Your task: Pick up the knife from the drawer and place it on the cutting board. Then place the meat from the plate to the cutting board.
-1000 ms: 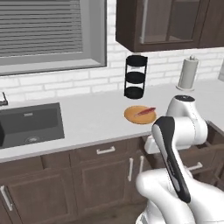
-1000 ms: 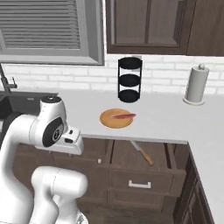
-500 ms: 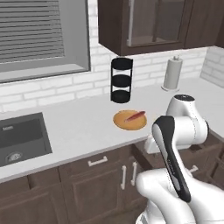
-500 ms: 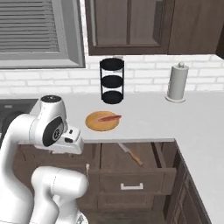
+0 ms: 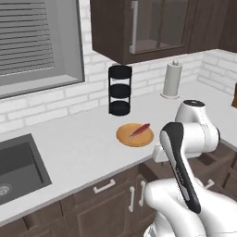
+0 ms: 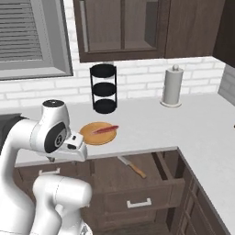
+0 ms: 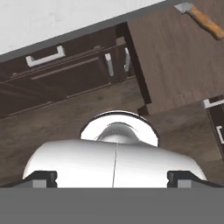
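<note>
One pale grey countertop (image 6: 193, 124) bends round a kitchen corner, smooth and matte, backed by a wall of white brick tiles under dark brown wooden wall cabinets with glass-fronted doors (image 6: 121, 27). A window with grey slatted blinds (image 5: 32, 41) sits to the left, above a dark recessed sink (image 5: 18, 169) set into the counter. On the counter stand a black three-tier round wire rack (image 6: 103, 88) and an upright white paper towel roll on a holder (image 6: 173, 86), well apart from each other. Just in front of the rack lies the round flat orange-tan plate (image 6: 90, 136), and on it rests the small elongated red-pink strip of raw meat (image 6: 105, 129), lying at a slant. Below the counter edge, the dark brown wooden drawer with a silver bar handle (image 6: 137, 202) stands pulled out (its inside shows plain wood grain). The slim knife with a silver-grey blade and a darker orange-brown handle (image 6: 132, 166) lies flat on the drawer floor, at an angle. In the hand view the knife (image 7: 200, 19) appears at the upper right, inside the same drawer. The white arm's two-finger gripper (image 7: 112, 177) hangs over the lower cabinets with its dark fingertips (image 7: 41, 177) spread wide apart, nothing between them.
</note>
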Robot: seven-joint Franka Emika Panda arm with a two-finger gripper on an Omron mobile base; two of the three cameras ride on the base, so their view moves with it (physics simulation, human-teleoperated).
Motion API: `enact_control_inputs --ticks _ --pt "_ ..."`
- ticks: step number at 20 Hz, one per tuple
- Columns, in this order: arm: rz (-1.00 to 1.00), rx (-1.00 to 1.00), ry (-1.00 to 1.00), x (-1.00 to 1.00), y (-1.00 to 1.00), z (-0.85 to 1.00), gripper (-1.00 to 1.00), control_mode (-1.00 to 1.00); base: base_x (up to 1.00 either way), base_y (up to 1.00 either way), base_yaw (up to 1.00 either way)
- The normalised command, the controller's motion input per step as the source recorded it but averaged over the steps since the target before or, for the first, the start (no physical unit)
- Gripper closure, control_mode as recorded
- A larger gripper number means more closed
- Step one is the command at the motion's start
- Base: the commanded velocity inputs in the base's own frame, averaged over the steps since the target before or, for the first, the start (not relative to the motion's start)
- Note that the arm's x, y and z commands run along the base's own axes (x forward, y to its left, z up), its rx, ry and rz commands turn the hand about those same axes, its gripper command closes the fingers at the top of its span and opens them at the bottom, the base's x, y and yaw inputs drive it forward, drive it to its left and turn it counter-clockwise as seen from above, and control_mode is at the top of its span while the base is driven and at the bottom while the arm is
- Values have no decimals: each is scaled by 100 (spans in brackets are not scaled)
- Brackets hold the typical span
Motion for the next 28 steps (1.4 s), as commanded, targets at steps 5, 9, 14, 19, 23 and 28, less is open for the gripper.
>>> enact_control_inputs --ticks 5,9,14,19,23,28 --pt "-14 0 0 5 -16 -9 -100 -100 0 0 -6" --pt "-1 0 0 33 -42 -11 -100 -100 0 0 0" --pt "2 1 0 17 -62 -23 -100 -100 0 0 0" --pt "3 0 0 21 -83 -55 -100 -100 0 0 0" --pt "0 0 2 50 -77 -45 -100 -100 0 0 0" --pt "0 0 11 56 -64 -40 -100 -100 0 0 0"
